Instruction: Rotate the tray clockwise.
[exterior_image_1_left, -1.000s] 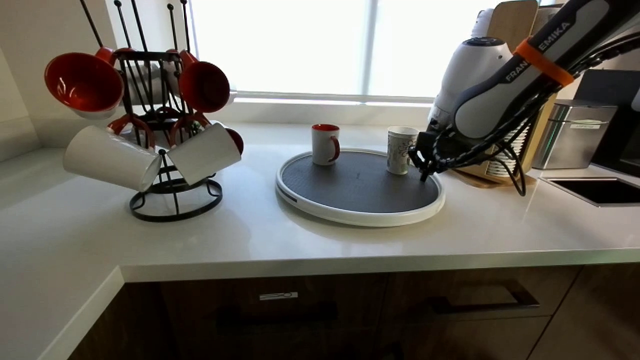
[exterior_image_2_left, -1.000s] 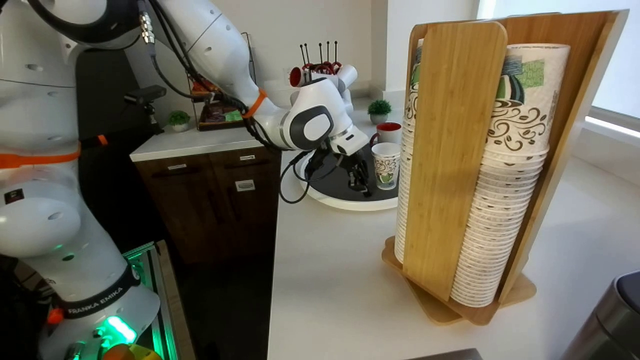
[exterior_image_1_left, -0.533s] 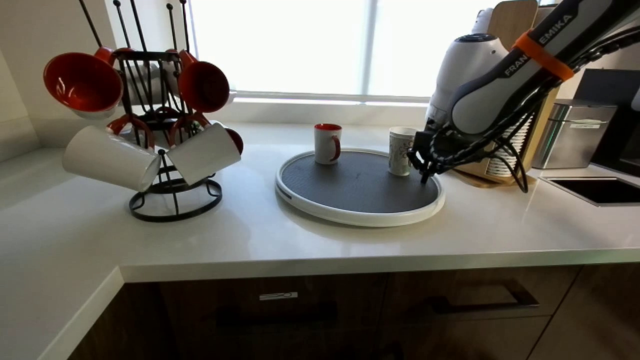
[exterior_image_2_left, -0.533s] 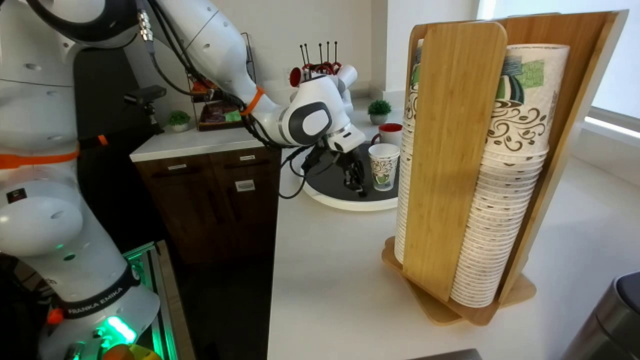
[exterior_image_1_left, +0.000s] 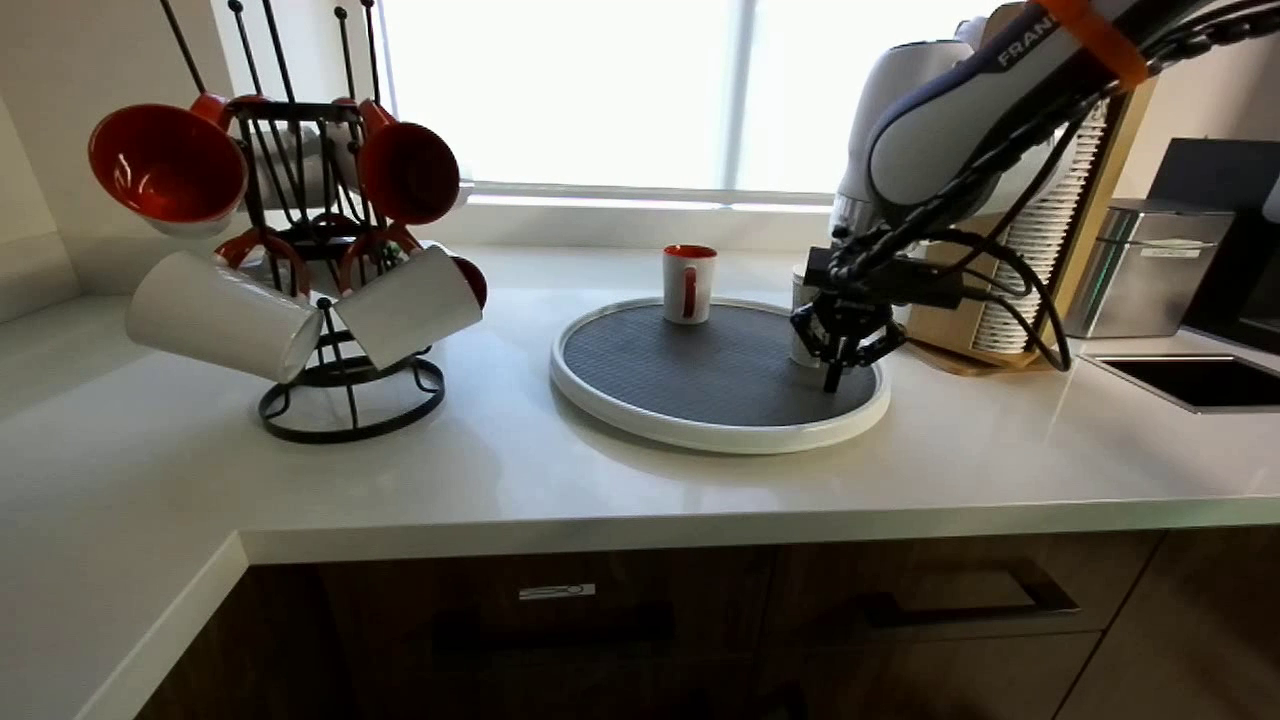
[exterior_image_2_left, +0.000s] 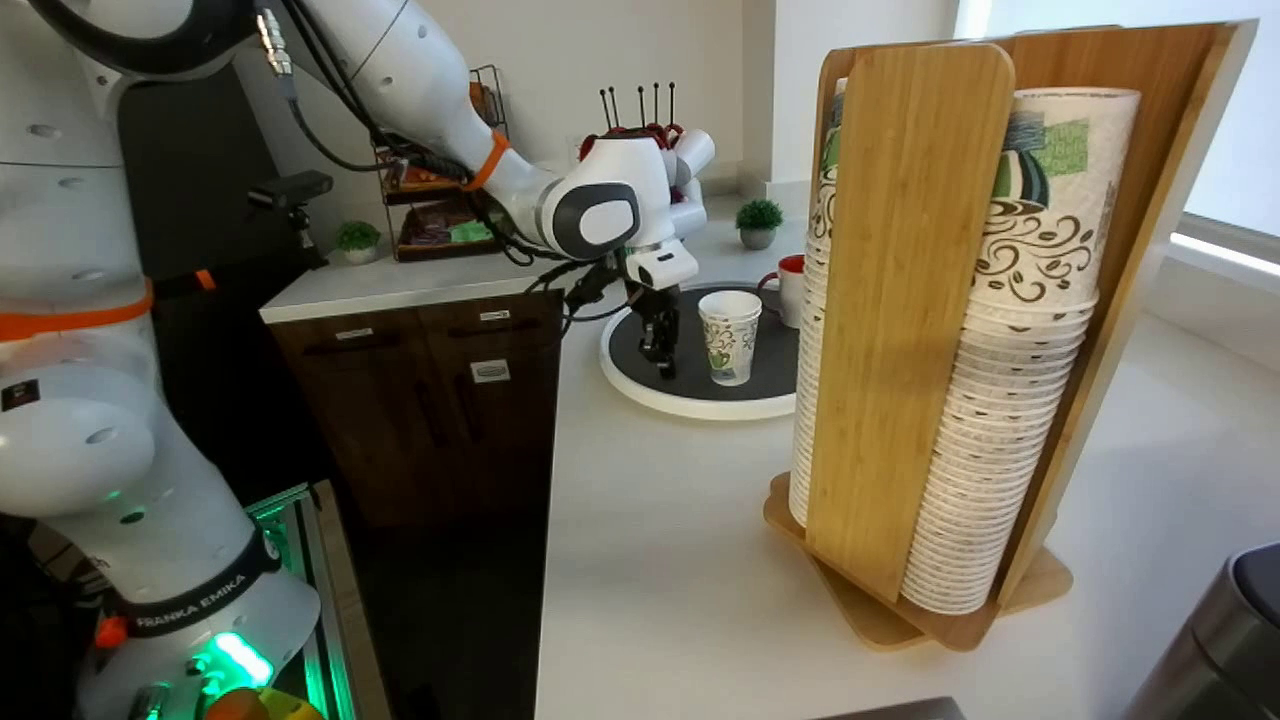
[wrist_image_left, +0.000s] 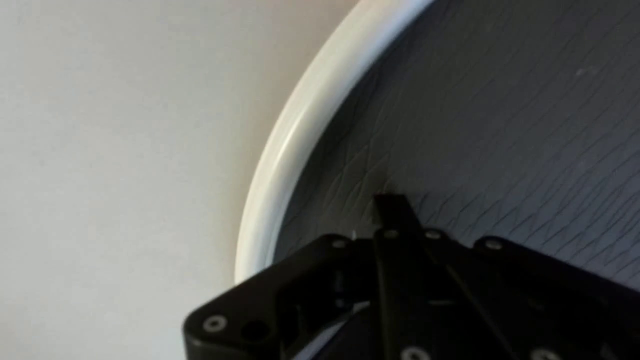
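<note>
The pincer (wrist_image_left: 392, 204), jaws together on nothing, points down at the round turntable tray (exterior_image_1_left: 680, 365) beneath it. Too light a press could make it slip; straying sideways could topple the patterned paper cup (exterior_image_2_left: 730, 340) just beside it.

The tray (exterior_image_1_left: 670, 375) stands turned further clockwise: in an exterior view its white mug (exterior_image_1_left: 689, 272) is farther right, red handle (exterior_image_1_left: 690, 292) facing front. The end effector (exterior_image_1_left: 832, 379) is nearer the front edge of the desk (exterior_image_1_left: 480, 470), hiding much of the paper cup (exterior_image_1_left: 800, 286).
</note>
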